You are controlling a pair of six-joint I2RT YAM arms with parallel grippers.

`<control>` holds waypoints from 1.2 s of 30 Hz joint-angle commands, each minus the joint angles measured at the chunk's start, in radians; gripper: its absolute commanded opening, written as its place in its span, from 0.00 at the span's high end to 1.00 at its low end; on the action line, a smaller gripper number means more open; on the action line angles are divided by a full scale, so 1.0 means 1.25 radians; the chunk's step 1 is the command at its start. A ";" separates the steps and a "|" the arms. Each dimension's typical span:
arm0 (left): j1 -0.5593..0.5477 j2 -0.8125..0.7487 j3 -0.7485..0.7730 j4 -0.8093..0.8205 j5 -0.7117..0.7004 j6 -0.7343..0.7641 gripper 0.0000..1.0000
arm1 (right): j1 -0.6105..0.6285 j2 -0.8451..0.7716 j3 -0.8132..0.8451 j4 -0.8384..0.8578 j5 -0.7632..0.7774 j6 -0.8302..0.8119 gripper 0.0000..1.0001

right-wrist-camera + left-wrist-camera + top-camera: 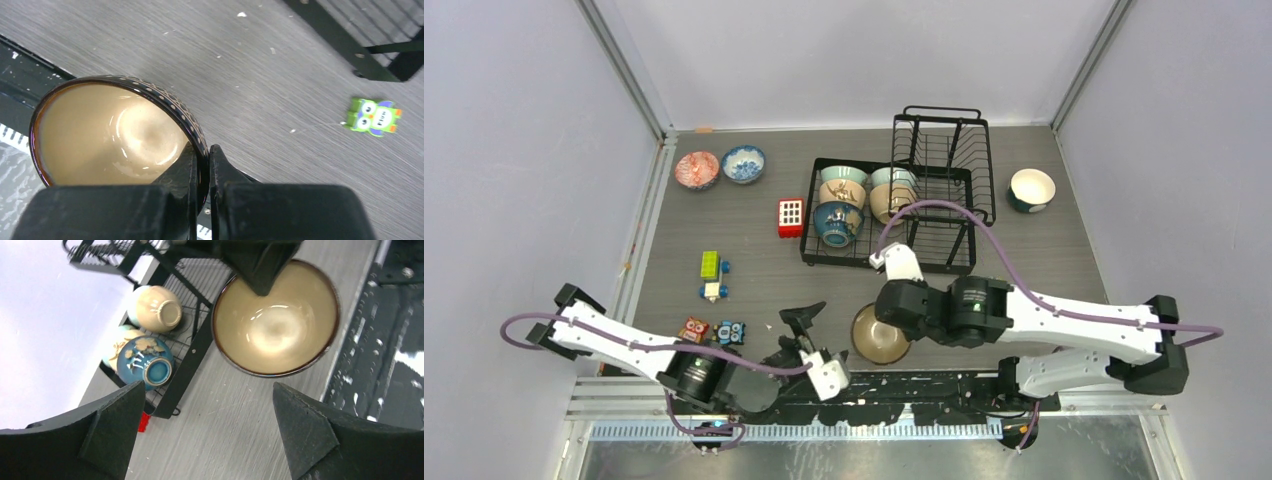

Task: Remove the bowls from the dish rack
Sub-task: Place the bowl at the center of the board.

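The black wire dish rack [892, 258] stands at the middle back. Its slotted tray holds pale green, tan and dark blue bowls [837, 222]. My right gripper [202, 155] is shut on the rim of a brown dotted bowl [876, 338] with a cream inside, near the table's front edge. One finger is inside the bowl and one outside. The bowl is held clear of the table. My left gripper [209, 390] stands open and empty just left of that brown bowl [290, 330], with bare table between its fingers.
A red patterned bowl [697, 169] and a blue-and-white bowl [744, 163] sit at the back left. A white and dark bowl [1032, 189] sits right of the rack. A red block [791, 217] and small toy blocks [711, 265] lie left of the rack, with an owl toy [374, 116] near them.
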 commanded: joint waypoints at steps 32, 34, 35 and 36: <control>0.322 -0.169 -0.074 -0.003 0.080 -0.567 0.01 | -1.106 -0.108 0.285 0.152 0.137 0.017 0.99; 0.322 -0.194 -0.082 -0.030 0.065 -0.590 0.01 | -1.169 -0.121 0.206 0.184 0.111 0.065 0.99; 0.322 -0.206 -0.087 -0.042 0.056 -0.600 0.01 | -1.196 -0.128 0.165 0.201 0.099 0.089 0.99; 0.322 -0.219 -0.090 -0.055 0.050 -0.611 0.01 | -1.221 -0.132 0.121 0.213 0.080 0.110 0.99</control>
